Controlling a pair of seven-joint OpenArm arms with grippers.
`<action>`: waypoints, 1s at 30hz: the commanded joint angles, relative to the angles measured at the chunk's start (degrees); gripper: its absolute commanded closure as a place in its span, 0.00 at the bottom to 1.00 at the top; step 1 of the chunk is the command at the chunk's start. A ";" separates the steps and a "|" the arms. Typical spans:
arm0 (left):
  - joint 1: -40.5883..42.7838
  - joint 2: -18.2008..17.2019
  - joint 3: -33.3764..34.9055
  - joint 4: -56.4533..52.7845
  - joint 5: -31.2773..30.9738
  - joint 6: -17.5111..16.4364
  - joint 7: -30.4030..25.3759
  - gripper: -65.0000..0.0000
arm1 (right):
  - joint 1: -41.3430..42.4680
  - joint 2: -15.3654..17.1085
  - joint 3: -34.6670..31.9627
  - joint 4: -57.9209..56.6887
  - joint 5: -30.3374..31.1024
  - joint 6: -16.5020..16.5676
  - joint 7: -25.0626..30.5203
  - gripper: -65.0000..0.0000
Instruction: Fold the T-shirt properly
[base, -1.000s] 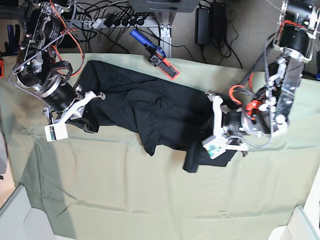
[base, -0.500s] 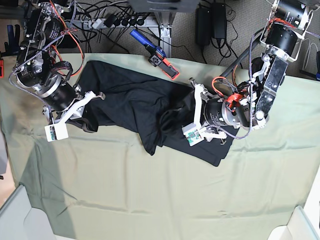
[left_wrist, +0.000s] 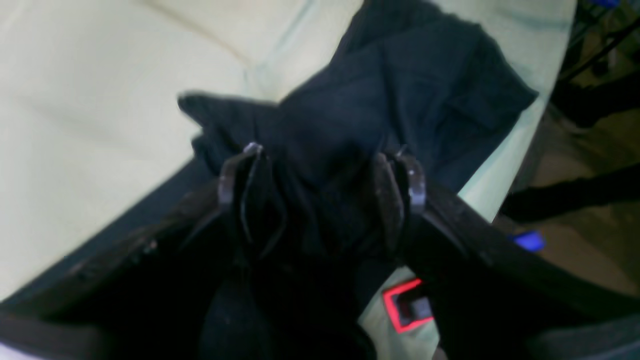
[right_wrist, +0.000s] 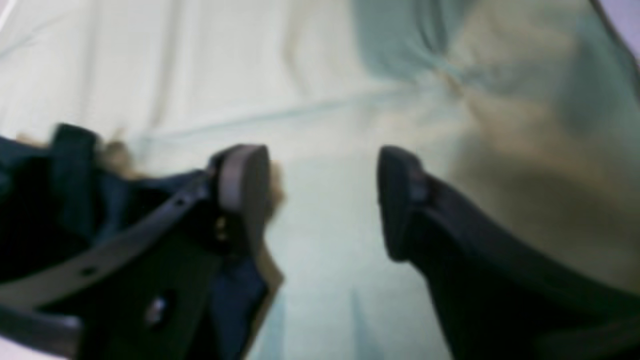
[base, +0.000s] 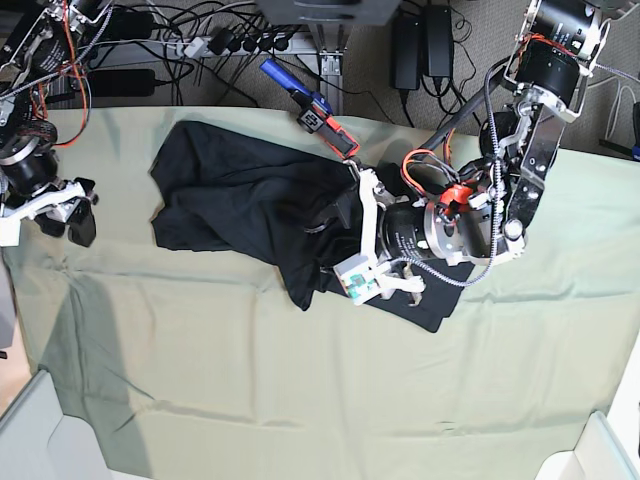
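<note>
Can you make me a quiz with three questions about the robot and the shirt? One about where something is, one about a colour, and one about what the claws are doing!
1. Where is the right gripper?
A. Off the T-shirt, over the green cloth
B. On top of the T-shirt
C. Down on the floor

2. What colour is the T-shirt?
A. Red
B. Black
C. Yellow

3. How is the left gripper?
A. Shut tight on a sleeve
B. Open, with shirt fabric between its fingers
C. Holding a blue tool

Answers:
1. A: in the base view it sits at the table's edge, apart from the shirt, with the green cloth under it.
2. B: the shirt is dark black against the pale cloth.
3. B: the left wrist view shows both fingers spread wide over bunched fabric.
</note>
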 joint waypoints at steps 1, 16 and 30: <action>-1.05 -0.26 -0.35 0.87 -0.55 -0.46 -0.96 0.42 | 0.00 1.03 0.63 -1.03 2.12 3.13 0.04 0.44; -1.03 -5.92 -11.78 0.85 -1.62 -0.42 -0.96 0.42 | -0.15 -2.01 -13.18 -14.97 7.39 5.25 -0.81 0.44; -0.87 -11.56 -13.86 -3.98 -1.49 -0.37 -0.96 0.42 | 2.21 -5.90 -15.50 -14.95 3.87 5.22 -0.46 1.00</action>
